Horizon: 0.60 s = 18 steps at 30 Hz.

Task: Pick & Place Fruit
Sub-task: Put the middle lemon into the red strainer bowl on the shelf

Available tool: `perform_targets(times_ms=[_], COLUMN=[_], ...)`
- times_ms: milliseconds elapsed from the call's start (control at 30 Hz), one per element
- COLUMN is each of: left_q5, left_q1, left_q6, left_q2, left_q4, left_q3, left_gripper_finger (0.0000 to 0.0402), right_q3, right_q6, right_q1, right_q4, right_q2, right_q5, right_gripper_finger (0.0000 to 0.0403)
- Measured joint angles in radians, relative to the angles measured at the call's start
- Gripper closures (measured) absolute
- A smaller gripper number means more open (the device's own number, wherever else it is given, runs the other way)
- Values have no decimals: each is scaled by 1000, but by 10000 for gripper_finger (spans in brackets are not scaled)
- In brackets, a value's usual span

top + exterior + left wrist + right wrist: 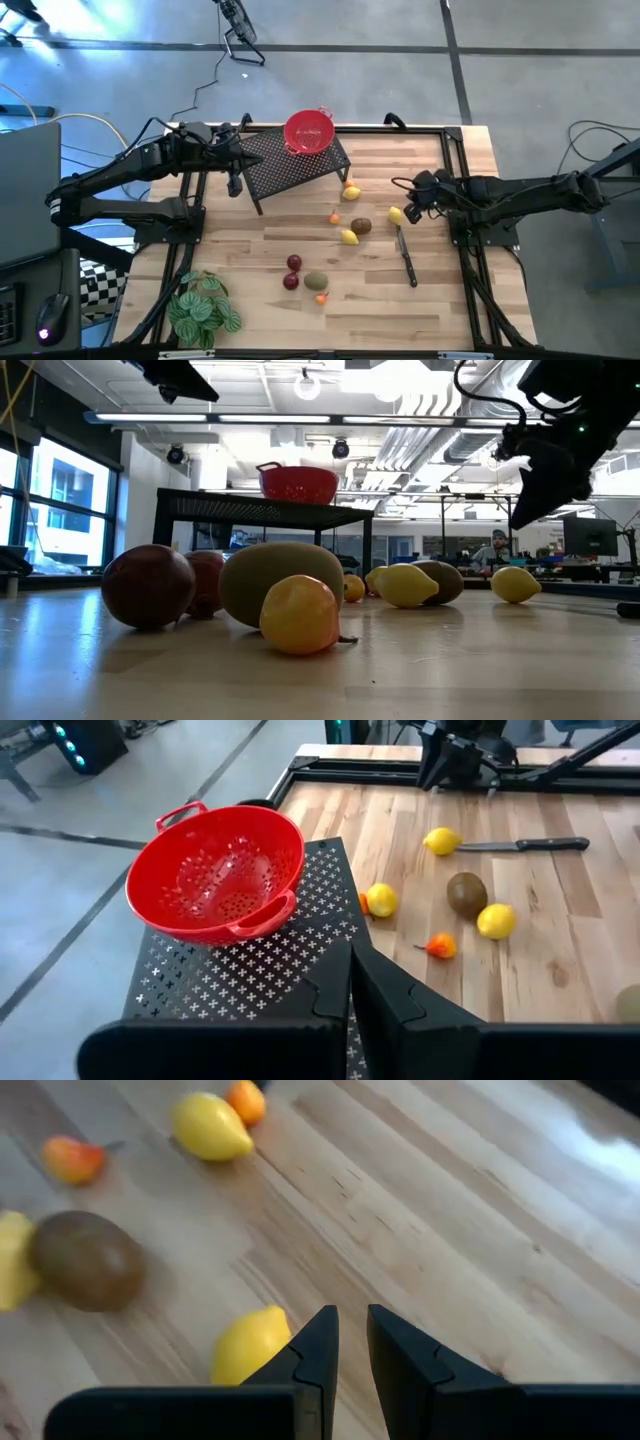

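right gripper [352, 1342] poised empty with fingers nearly together just beside the nearest lemon [250, 1344], likely lining up a pick, other fruit [361, 226] scattered beyond it on the table [440, 300], left gripper [350, 982] shut over the black rack [240, 970], waiting by the red colander [215, 870].

Yellow, brown, olive, dark red and orange fruit [349, 237] lie scattered, resting on wood.

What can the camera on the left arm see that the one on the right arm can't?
Only the left wrist view shows the red perforated plastic colander on the black perforated metal rack, and the black-handled kitchen knife. Only the right wrist view shows the right tool close up. Both share the brown oval kiwi-like fruit and yellow lemons on the pale wooden table.
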Motion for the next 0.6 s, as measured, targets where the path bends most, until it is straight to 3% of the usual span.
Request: perform_targets(times_ms=[267,500,600], left_q5=[-64,-10,13], left_q1=[0,0,0], left_q6=[-5,5,4], left_q2=[-3,-30,-30], left_q4=[56,80,171], left_q3=[0,1,-46], left_gripper_finger=[392,392,392], right_q3=[1,8,43], right_q6=[44,80,95], right_q1=[0,0,0], right_q4=[123,157,135], right_q2=[1,54,92], right_q5=[-98,-103,-101], right_gripper_finger=[353,353,353])
